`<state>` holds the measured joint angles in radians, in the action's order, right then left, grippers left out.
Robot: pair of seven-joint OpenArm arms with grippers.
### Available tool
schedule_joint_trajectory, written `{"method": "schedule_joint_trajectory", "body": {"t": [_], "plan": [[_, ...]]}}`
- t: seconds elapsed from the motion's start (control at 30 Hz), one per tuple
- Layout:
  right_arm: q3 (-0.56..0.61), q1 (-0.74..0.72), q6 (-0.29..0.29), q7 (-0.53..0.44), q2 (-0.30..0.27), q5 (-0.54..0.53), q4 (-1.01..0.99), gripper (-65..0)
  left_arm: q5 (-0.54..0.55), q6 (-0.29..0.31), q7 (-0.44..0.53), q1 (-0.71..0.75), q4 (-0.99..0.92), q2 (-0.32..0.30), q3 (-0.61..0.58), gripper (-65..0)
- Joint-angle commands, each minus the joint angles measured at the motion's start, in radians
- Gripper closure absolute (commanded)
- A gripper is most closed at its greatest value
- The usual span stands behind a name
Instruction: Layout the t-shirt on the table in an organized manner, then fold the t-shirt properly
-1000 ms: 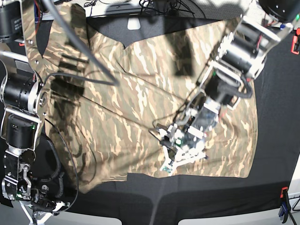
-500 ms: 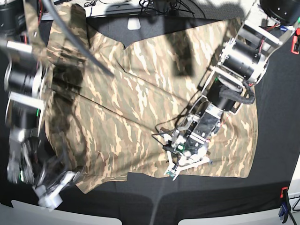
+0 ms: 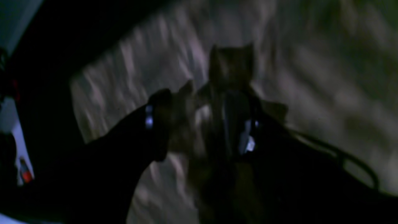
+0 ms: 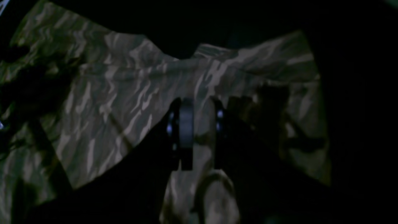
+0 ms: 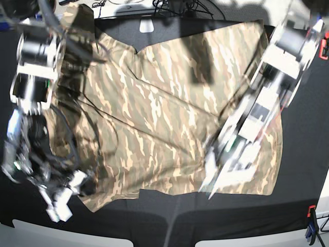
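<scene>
The camouflage t-shirt (image 5: 154, 118) lies spread on the black table (image 5: 303, 180), collar toward the far edge, with creases across its middle. My left gripper (image 5: 213, 180) is motion-blurred over the shirt's front right part near the hem. In the left wrist view it (image 3: 200, 124) hovers over the cloth (image 3: 311, 77) with its jaws apart. My right gripper (image 5: 59, 203) is at the shirt's front left corner. In the right wrist view it (image 4: 196, 124) has its jaws close together with nothing between them.
A blue and orange clamp (image 5: 311, 218) sits at the front right edge and an orange clamp (image 5: 324, 49) at the right edge. Cables and a white object (image 5: 146, 25) lie along the far edge. The table's front edge is near both grippers.
The right arm has moved level near the shirt's front left corner. The left arm has moved fast over the front right of the shirt.
</scene>
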<state>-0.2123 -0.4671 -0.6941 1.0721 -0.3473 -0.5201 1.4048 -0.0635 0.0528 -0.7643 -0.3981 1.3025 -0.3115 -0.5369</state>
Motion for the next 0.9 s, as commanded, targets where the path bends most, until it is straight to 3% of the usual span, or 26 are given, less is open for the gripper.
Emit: {"method": "schedule_joint_trajectory", "body": {"t": [0.0,0.23,0.43,0.6,0.73,0.87], "plan": [[-0.04,-0.008,-0.004,-0.007,-0.012,-0.011,0.062,-8.4,-0.014,-0.006,0.024,0.006,0.079,-0.029,0.005,-25.6],[-0.297,0.212,-0.004,0.04,-0.013,-0.095,0.33,-8.4,-0.015,-0.006,0.03,0.303,0.48,-0.235,0.005,-25.6],[-0.365,0.46,-0.004,0.043,-0.013,-0.117,0.444,-8.4,-0.016,-0.002,0.032,0.518,0.707,-0.375,0.005,-25.6],[-0.365,0.623,-0.004,0.009,-0.013,-0.023,0.528,-8.4,-0.04,0.012,0.032,0.684,0.766,-0.459,0.005,-25.6],[-0.365,0.733,-0.004,-0.039,-0.013,0.08,0.614,-8.4,-0.167,0.009,0.032,0.821,0.766,-0.499,0.005,-25.6],[-0.371,0.811,-0.004,-0.041,-0.013,0.101,0.685,-8.4,-0.261,-0.048,0.032,0.945,0.768,-0.519,0.005,-25.6]]}}
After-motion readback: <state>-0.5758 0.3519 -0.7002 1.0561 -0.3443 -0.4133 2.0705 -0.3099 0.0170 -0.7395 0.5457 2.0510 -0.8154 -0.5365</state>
